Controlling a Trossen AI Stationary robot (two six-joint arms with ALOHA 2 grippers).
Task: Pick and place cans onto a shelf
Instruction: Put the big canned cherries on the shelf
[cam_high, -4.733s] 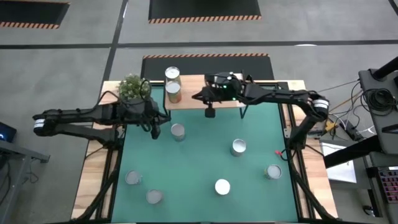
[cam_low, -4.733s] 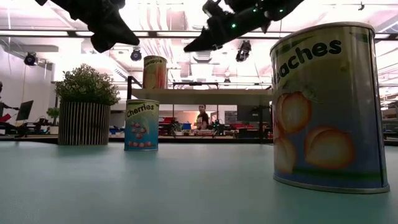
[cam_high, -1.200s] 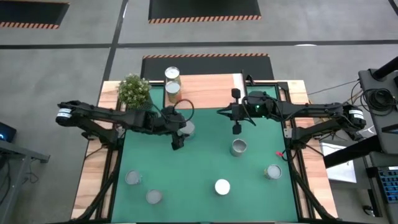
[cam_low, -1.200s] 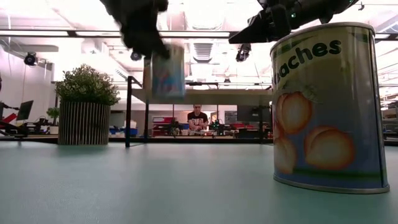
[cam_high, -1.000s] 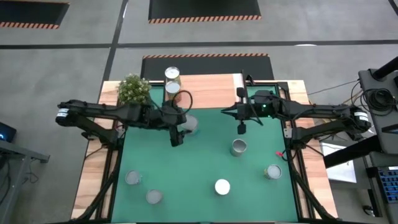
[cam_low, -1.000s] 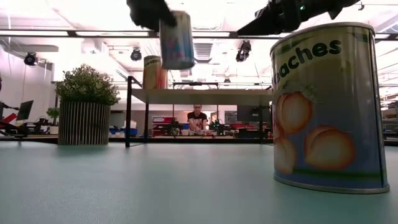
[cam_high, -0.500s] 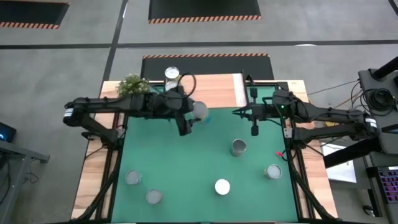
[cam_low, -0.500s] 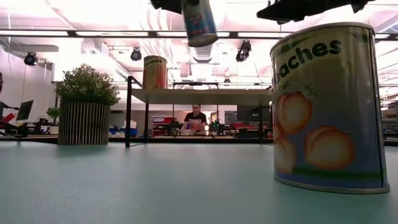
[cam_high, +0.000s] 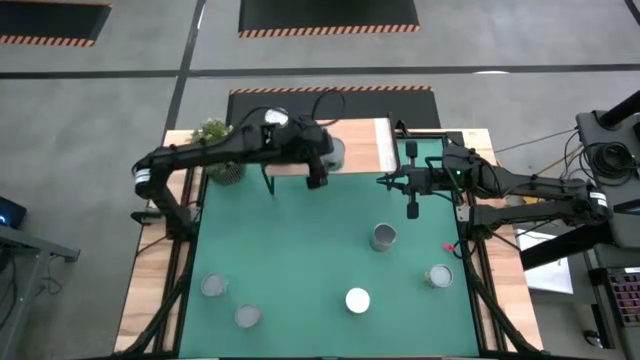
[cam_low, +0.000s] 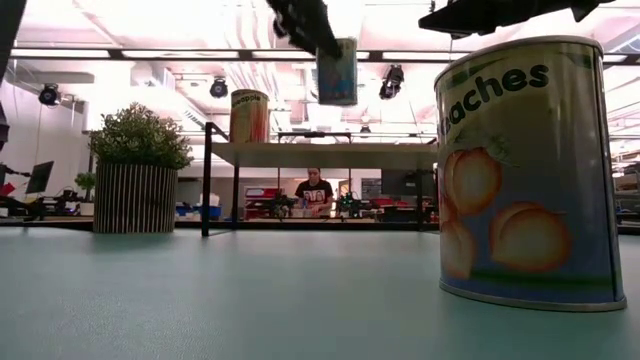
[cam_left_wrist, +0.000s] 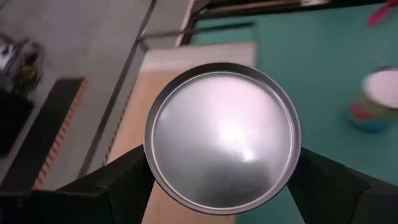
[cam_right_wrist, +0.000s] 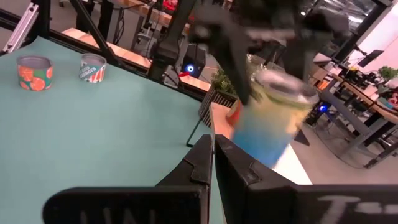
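Left gripper (cam_high: 322, 160) clamps a can (cam_high: 331, 152) by its sides and holds it in the air over the shelf (cam_high: 355, 135), the light-wood board on thin black legs at the table's far edge. The held can has a plain round silvery top (cam_left_wrist: 222, 137) and a blue-and-yellow side label (cam_right_wrist: 268, 134); the low view shows it hanging above the shelf board (cam_low: 338, 71). Two more cans (cam_low: 249, 116), the front one with a tan-orange label, already stand on the shelf's left end. Five cans on the green table (cam_high: 300, 260): one mid-right (cam_high: 383, 237), one near the right edge (cam_high: 438, 276), one front centre (cam_high: 357, 300), two front left (cam_high: 213, 287) (cam_high: 247, 316). Eight cans counted in all. One potted plant (cam_high: 213, 135) at the far-left corner. Right gripper (cam_high: 412, 206) hovers pinched together, empty, above the table's right side near the shelf's end.
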